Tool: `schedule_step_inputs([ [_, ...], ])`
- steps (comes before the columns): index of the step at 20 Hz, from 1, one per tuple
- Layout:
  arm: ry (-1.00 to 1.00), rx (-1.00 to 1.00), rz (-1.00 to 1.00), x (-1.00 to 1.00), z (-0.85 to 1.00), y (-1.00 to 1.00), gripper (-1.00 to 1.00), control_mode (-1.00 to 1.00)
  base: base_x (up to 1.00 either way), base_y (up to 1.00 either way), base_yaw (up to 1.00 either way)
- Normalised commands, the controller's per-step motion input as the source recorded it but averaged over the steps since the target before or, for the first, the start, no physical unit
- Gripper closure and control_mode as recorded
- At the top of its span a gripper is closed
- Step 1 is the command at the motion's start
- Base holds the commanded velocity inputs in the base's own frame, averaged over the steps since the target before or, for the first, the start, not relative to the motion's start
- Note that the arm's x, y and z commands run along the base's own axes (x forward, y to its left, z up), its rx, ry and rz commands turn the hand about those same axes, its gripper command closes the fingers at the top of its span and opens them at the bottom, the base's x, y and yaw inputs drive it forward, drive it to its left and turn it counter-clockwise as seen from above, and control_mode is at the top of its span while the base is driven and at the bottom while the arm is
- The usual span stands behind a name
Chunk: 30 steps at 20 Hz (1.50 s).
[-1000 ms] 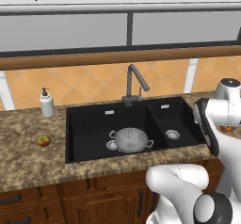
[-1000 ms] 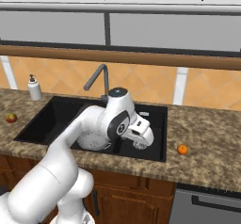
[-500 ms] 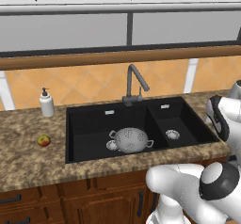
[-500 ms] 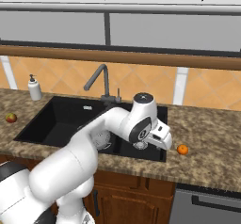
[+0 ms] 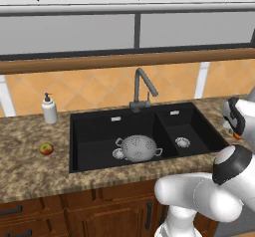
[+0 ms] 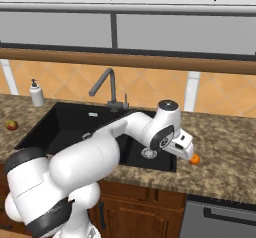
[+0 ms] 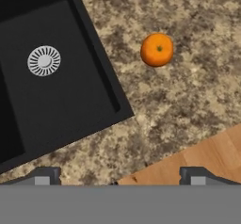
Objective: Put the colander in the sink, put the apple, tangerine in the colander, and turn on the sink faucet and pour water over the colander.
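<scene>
The grey colander (image 5: 138, 148) sits in the large bowl of the black sink (image 5: 94, 131), under the dark faucet (image 5: 142, 87). No water is running from it. On the counter left of the sink lies the apple (image 5: 46, 149) (image 6: 11, 125). The tangerine (image 7: 157, 49) (image 6: 195, 159) rests on the counter right of the sink's small bowl (image 7: 56, 100). My gripper (image 7: 121, 178) (image 6: 186, 151) hovers above that counter, open and holding nothing, with the tangerine ahead of the fingertips and apart from them.
A white soap pump bottle (image 5: 49, 109) stands at the back left of the counter. The small bowl's silver drain (image 7: 44, 60) lies close to my hand. The counter's front edge (image 7: 155, 164) runs just below the tangerine, with wood showing beyond it.
The arm has swung right, from over the sink to over the right-hand counter near the tangerine. The gripper stayed open. Colander and apple have not moved.
</scene>
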Motion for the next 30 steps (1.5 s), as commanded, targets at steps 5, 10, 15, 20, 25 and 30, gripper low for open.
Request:
schedule_step_inputs([
  [5, 0.0, 0.0, 0.0, 0.04, -0.29, -0.31, -1.0, -1.0, 0.0, 0.0, 0.0],
  [10, 0.02, 0.0, 0.0, 0.01, -0.11, -0.3, -1.0, -1.0, 0.0, 0.0, 0.0],
  [15, 0.04, 0.0, 0.0, 0.13, 0.0, -0.18, -1.0, -1.0, 0.0, 0.0, 0.0],
  [20, 0.02, 0.0, 0.0, 0.21, -0.02, -0.24, -1.0, -1.0, 0.0, 0.0, 0.0],
  [25, 0.03, 0.0, 0.0, 0.23, 0.0, -0.1, -1.0, -1.0, 0.0, 0.0, 0.0],
  [30, 0.04, 0.0, 0.0, 0.26, 0.0, -0.07, -1.0, -1.0, 0.0, 0.0, 0.0],
])
